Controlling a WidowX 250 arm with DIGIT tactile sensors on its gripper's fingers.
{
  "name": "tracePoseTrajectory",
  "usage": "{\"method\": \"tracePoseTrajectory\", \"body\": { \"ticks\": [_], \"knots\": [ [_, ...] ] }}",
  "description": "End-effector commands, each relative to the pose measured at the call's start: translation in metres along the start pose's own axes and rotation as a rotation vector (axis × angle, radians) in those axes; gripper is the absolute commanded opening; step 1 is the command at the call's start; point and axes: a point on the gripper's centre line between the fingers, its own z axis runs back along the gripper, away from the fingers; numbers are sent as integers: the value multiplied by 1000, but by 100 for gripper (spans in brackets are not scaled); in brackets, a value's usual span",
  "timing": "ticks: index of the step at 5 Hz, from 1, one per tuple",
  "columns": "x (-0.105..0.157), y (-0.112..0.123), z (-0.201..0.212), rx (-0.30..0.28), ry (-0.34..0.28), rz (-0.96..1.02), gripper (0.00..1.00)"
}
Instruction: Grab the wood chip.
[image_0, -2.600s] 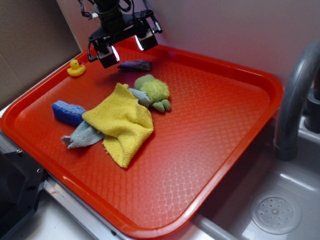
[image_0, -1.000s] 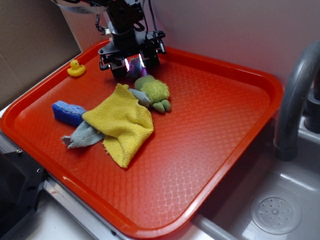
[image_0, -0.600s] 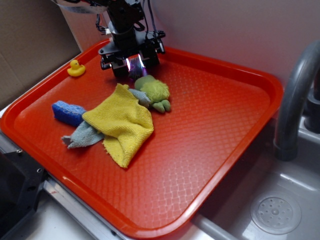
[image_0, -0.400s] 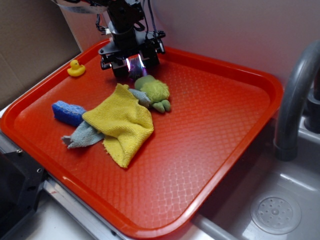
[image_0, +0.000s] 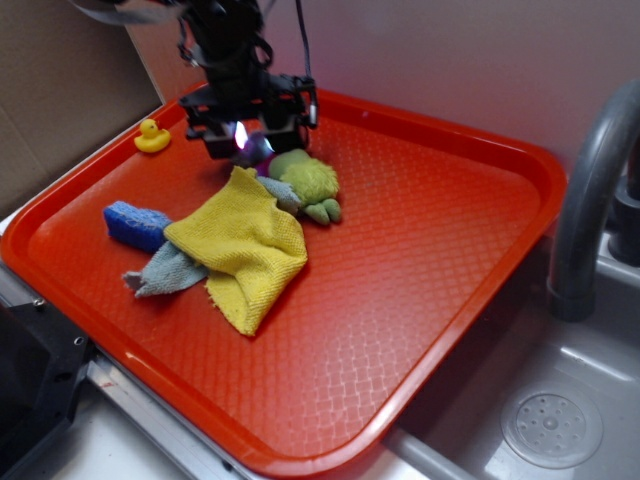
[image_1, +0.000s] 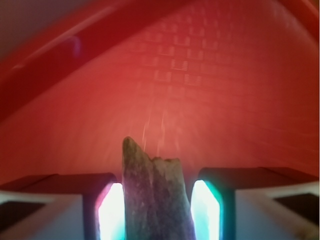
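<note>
End effector (image_0: 247, 143) moves level over the tray (image_0: 430, 260) now, pads clamped on the wood chip (image_1: 154, 200) — grab looks secured!

Wood chip (image_1: 152, 200) rough, matt; tray (image_0: 420, 250) glossy textured plastic.

Red textured plastic tray (image_0: 420, 250) beside grey sink (image_0: 560, 420), curved grey faucet (image_0: 590, 190). Small yellow rubber duck (image_0: 152, 136) near far-left edge. Blue sponge (image_0: 136, 224) at left; crumpled yellow cloth (image_0: 240, 245) overlapping grey cloth (image_0: 165, 272); green plush toy (image_0: 310, 185) touching the yellow cloth.
</note>
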Motion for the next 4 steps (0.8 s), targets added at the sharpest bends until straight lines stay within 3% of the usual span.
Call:
{"method": "tracePoseTrajectory", "body": {
  "ticks": [1,2,3,4],
  "knots": [
    [-16,-7,127,-289,133,-141,0],
    [-10,2,179,-304,333,-221,0],
    [-3,-8,218,-264,270,-199,0],
    [-5,-16,214,-257,216,-208,0]
  ]
}}
